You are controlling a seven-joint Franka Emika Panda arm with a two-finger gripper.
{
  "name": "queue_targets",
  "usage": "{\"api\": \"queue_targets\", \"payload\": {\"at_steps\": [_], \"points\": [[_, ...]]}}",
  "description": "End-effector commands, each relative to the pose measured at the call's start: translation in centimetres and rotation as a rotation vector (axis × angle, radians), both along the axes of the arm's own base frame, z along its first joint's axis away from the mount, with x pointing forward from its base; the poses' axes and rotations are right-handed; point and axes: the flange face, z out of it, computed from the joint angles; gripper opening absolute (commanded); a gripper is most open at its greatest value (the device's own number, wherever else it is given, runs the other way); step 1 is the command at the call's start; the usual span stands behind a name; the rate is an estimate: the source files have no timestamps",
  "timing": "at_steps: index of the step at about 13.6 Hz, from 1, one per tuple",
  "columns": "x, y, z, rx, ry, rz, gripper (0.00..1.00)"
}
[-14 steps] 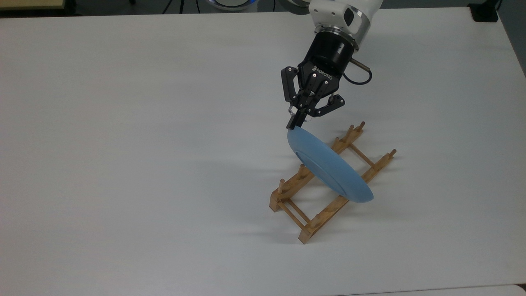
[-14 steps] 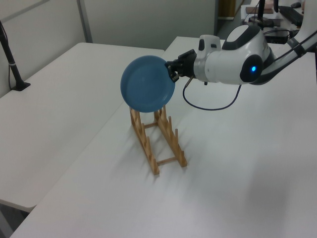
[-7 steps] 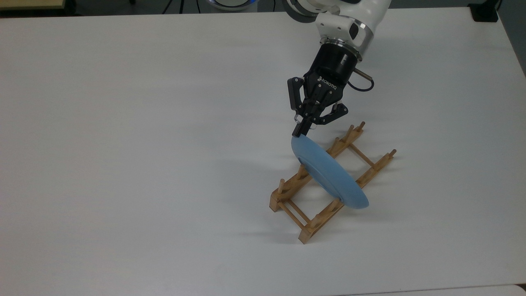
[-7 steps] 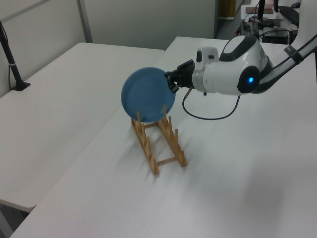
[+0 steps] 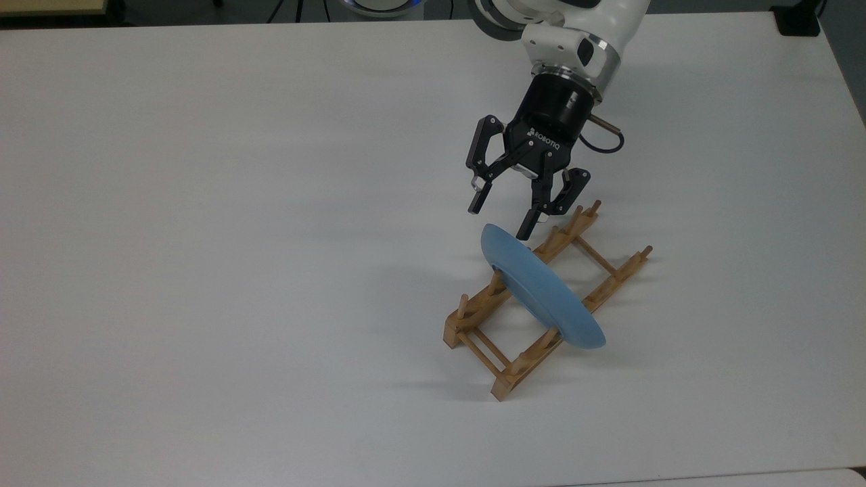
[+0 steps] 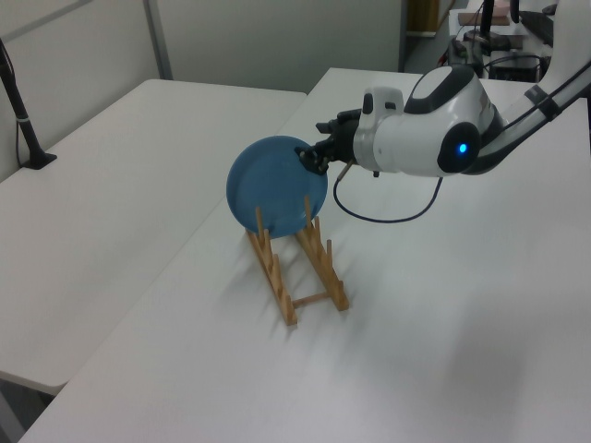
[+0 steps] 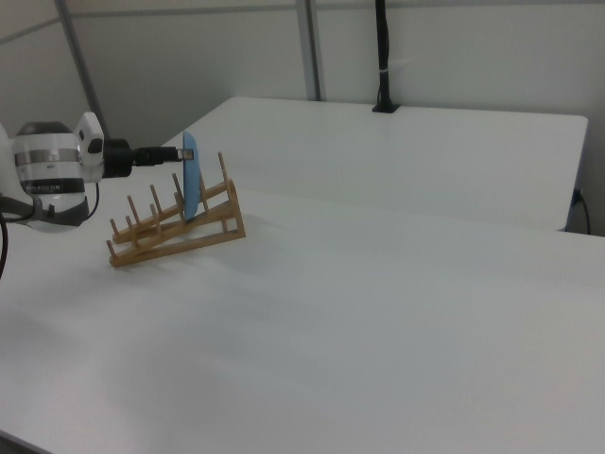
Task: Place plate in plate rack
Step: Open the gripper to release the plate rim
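Note:
The light-blue plate point(image 5: 541, 287) stands on edge in the light-wood plate rack point(image 5: 473, 310), slotted between the pegs of both rails and leaning a little. My gripper point(image 5: 500, 218) is open just beyond the plate's upper rim, one finger on each side of it and neither gripping. In the left view the plate point(image 6: 272, 185) faces the camera above the rack point(image 6: 279, 281), with the gripper point(image 6: 311, 157) at its upper right edge. The right view has the plate point(image 7: 190, 180) edge-on in the rack point(image 7: 180, 236), and the gripper point(image 7: 170, 154) at the plate's top.
The rack sits on a wide white table point(image 5: 237, 270). A black clamp base point(image 5: 798, 20) rests at the top view's top right corner. A black pole point(image 6: 20, 111) stands on the neighbouring table in the left view. A cable loops under the wrist point(image 6: 388, 208).
The plate came down into the rack's slots. The gripper, shut on the plate's rim before, has opened, and its fingers now stand apart around the rim.

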Motion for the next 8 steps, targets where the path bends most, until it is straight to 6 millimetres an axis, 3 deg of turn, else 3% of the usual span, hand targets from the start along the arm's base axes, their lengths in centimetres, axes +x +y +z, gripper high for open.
{"api": "queue_targets", "payload": {"at_steps": [1, 4, 5, 8], "points": [[0.6, 0.3, 3.7, 0.097, -0.045, -0.059, 0.71], [0.7, 0.4, 7.4, 0.248, 0.003, -0.134, 0.88], [0.6, 0.4, 9.1, 0.296, 0.021, -0.153, 0.97], [-0.2, -0.1, 12.2, 0.384, 0.113, -0.183, 1.0]]}}
